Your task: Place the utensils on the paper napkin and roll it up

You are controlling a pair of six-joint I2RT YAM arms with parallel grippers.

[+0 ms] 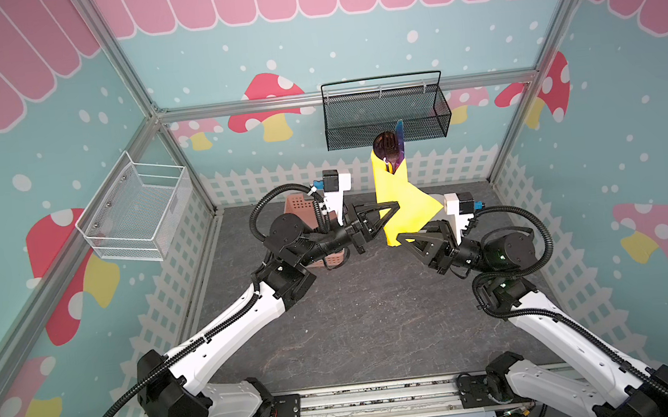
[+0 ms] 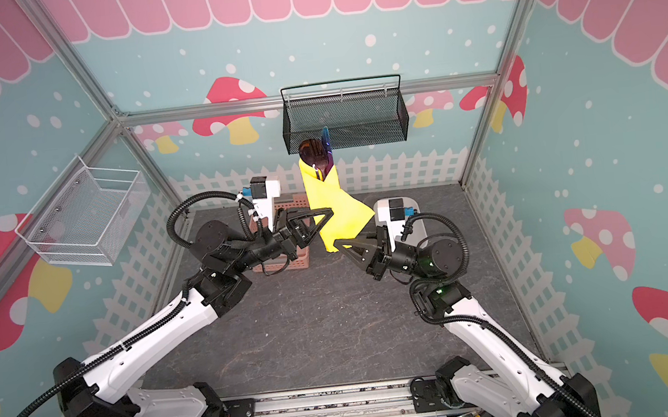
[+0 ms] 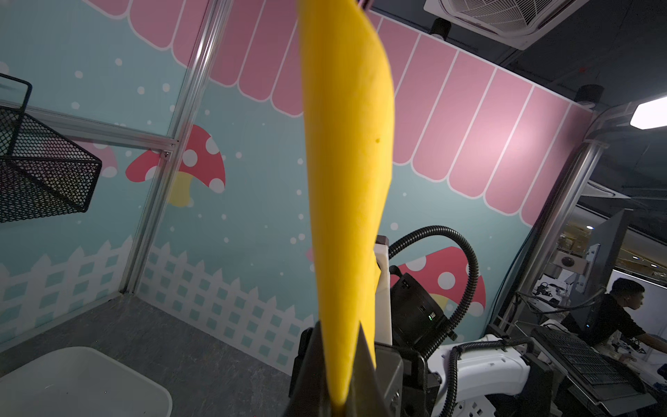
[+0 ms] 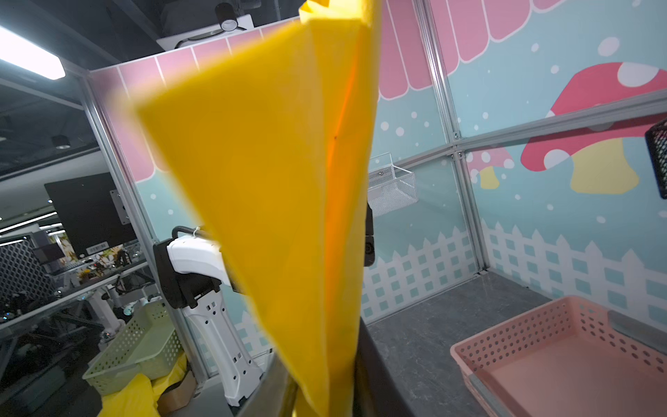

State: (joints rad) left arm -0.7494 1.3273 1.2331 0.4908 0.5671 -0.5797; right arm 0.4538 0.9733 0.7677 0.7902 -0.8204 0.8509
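The paper napkin [image 1: 402, 201] [image 2: 337, 211] is a yellow roll held upright in the air above the table, with one loose triangular flap sticking out to the right. The dark purple utensils [image 1: 390, 145] [image 2: 316, 155] poke out of its top end. My left gripper [image 1: 394, 207] [image 2: 327, 212] is shut on the middle of the roll, which rises between its fingers as a yellow napkin [image 3: 346, 162]. My right gripper [image 1: 402, 238] [image 2: 339, 244] is closing on the roll's bottom end; the napkin [image 4: 288, 180] fills its wrist view.
A black mesh basket [image 1: 385, 112] hangs on the back wall just behind the utensil tips. A white wire basket [image 1: 136, 212] hangs on the left wall. A pink basket [image 4: 563, 346] sits on the table under my left arm, and a white tray [image 3: 79, 379] lies at the back right.
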